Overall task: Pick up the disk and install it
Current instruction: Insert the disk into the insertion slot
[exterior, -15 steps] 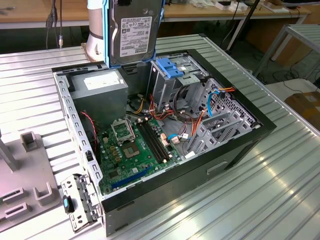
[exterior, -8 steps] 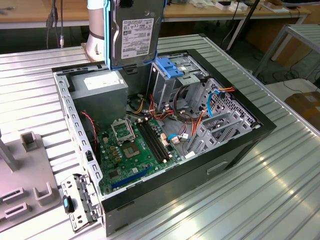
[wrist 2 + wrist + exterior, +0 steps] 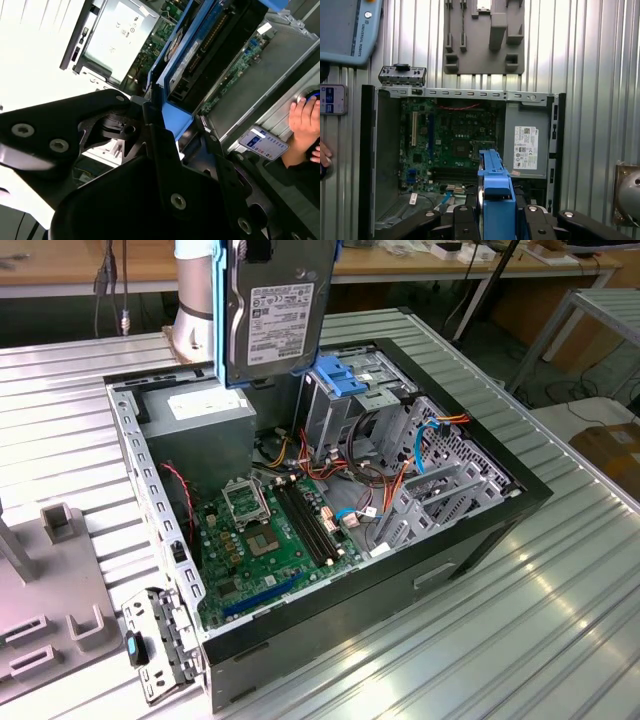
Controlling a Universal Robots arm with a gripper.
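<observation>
**Jaws.** The gripper (image 3: pixel 497 222) is clamped on the disk (image 3: pixel 495 182). In the first wrist view, one black finger (image 3: pixel 464 220) presses on each side of the blue carrier rails (image 3: pixel 496 192).

**Disk.** I hold it on edge, lifted clear above the open computer case (image 3: pixel 470 540). In the exterior view its white label (image 3: pixel 280 310) faces the camera. The disk hangs over the grey power-supply box (image 3: pixel 205 418) and near the fixed blue bracket (image 3: pixel 350 380) that tops the drive cage. I cannot tell whether any gap separates disk and bracket.

**Handling (judged).**
- The metal body looks rigid and dense, so it should neither flex nor sag in the grip.
- The plastic rails are smoother and probably a little springy, so slip along them is the likelier fault.
- The flat outer faces of the rails are the sound place to hold.
- The connector edge and underside board, visible in the second wrist view, should stay untouched.
- I treat the drive as sensitive to shock: it will not tolerate knocks against the cage or a drop.

**Surroundings.** The green motherboard (image 3: pixel 270 540) lies on the case floor. The case rests on a ribbed metal table (image 3: pixel 520 640), and a grey fixture (image 3: pixel 485 30) lies beside it. In the second wrist view, a person's hand (image 3: pixel 304 120) rests beside a phone (image 3: pixel 262 142).
</observation>
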